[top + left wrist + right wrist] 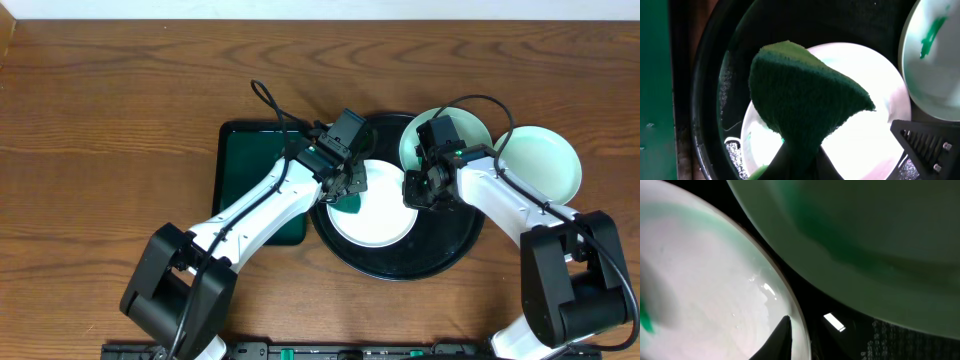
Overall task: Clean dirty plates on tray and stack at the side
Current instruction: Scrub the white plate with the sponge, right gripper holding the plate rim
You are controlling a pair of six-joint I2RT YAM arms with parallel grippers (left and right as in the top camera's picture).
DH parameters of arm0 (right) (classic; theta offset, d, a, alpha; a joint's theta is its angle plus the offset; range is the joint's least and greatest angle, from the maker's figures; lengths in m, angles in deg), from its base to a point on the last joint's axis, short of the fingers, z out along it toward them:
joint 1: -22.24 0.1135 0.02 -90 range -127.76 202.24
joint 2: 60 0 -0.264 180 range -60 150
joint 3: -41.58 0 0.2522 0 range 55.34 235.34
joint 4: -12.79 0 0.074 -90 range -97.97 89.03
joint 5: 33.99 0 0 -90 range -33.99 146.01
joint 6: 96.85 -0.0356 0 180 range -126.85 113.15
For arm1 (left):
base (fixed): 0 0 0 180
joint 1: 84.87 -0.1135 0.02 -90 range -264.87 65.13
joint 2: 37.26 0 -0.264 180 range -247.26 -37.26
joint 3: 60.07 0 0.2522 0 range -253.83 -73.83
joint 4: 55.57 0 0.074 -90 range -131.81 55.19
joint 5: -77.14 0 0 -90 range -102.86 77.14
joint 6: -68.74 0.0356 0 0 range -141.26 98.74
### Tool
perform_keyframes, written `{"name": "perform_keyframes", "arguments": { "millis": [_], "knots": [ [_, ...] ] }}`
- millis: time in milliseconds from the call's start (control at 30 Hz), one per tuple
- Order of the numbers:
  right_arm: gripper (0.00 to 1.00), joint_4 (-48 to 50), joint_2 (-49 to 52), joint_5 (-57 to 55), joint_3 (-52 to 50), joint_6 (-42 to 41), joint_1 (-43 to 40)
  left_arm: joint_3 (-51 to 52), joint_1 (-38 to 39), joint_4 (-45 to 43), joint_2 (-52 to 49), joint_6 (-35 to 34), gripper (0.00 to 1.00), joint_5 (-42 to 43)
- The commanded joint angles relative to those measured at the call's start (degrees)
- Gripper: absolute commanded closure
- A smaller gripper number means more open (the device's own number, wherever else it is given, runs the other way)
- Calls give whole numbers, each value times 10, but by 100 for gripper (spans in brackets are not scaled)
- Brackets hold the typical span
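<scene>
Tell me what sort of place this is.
Probably a robot test bench staged as a dish-cleaning station, not a real kitchen: a wooden table, two robot arms working over it, and a black tray with small plates, a green sponge held over one.

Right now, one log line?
left end effector: shut on sponge, over centre plate | right end effector: at that plate's rim | smeared plate: at tray edge | third plate: beside tray

The wooden table (100,150) carries a rectangular dark green tray (240,170) at left, a round black tray (400,268) just beside it, and a pale-mint plate (545,165) at right.
</scene>
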Motion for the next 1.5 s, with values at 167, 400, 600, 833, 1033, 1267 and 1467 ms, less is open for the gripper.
{"name": "perform_keyframes", "arguments": {
  "millis": [167,400,600,833,1033,1267,1467],
  "knots": [
    [99,28,-6,-2,-26,7,4,4,0,-2,-16,-9,93,-13],
    [99,27,-6,3,-26,7,4,5,0,-2,-16,-9,93,-16],
    [99,27,-6,3,-26,8,4,9,0,-2,-21,-9,92,-26],
    [99,28,-6,3,-26,8,4,10,0,-5,-49,-8,92,-45],
    [99,28,-6,3,-26,17,4,10,0,-21,-96,1,93,-45],
    [99,30,-6,3,-26,35,5,10,1,-24,-152,16,93,-27],
    [99,37,-6,3,-26,53,17,10,13,-33,-166,66,93,43]
  ]
}}
